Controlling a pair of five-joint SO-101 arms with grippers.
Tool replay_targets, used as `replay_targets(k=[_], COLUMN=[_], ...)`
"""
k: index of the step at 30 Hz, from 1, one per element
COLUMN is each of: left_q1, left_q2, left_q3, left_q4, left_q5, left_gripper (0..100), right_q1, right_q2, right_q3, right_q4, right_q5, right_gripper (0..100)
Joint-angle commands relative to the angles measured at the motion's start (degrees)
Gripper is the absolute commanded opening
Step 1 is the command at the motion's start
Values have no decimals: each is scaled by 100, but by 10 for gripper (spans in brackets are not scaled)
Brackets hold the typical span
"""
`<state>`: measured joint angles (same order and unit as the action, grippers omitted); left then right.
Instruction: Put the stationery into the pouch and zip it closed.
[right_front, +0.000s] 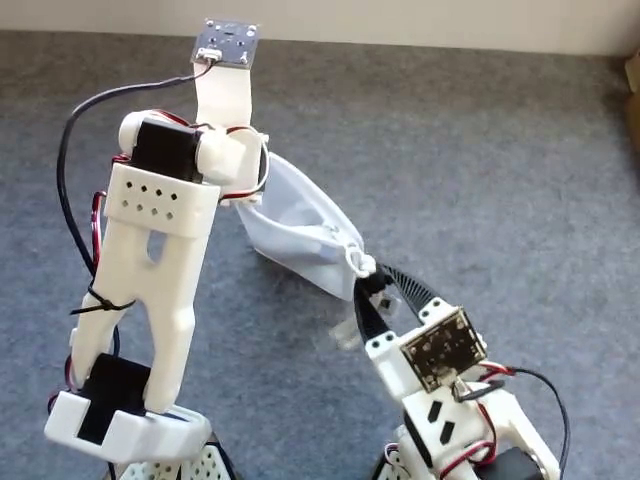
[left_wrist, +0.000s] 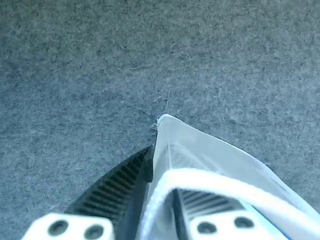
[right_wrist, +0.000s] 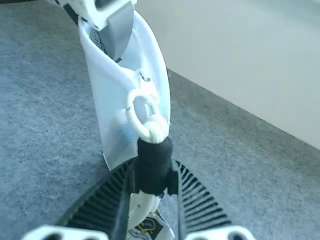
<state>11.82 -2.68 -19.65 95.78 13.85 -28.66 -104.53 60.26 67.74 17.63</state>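
One pouch (right_front: 300, 235) (white), long axis diagonal

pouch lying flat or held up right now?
Held up on edge. The left tool clamps one corner of the pouch, the right tool its pull tab. Zip state: cannot tell.

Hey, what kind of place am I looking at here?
Probably a robotics test bench: a grey carpet-like surface, the left gripper and right gripper holding a white pouch between them, and a plain pale wall behind.
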Motion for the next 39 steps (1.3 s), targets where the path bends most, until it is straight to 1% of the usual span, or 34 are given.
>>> replay_targets(k=[1,4,7,10,15,21,26,30,32,39], left_q1=[-31,-13,-4,215,1042,2070,2607,3002,3081,2949], left_q2=[-31,-31,-31,-31,-22,4,-31,-22,-22,-31], left_q3=[4,4,4,-259,-857,-1103,-1270,-1604,-1868,-2484], left_q4=[-202,-404,-615,-624,-598,-422,-396,-114,53,466], left_q5=[-290,-554,-686,-888,-1037,-2136,-2418,-2567,-2558,-2558], left_gripper=[63,95,155,194,210,218,217,217,217,217], right_q1=[-497,-716,-716,-716,-708,-708,-708,-708,-708,-708], right_q2=[-84,-84,-84,-84,-92,-92,-92,-92,-92,-92], right_q3=[-426,-409,-426,-453,-479,-1376,-1930,-1974,-1974,-1982], right_q4=[391,558,743,998,1429,2167,2624,2712,2712,2703], right_q5=[62,35,26,26,44,44,44,44,44,44], right_gripper=[5,5,5,5,5,5,5,5,5,5])
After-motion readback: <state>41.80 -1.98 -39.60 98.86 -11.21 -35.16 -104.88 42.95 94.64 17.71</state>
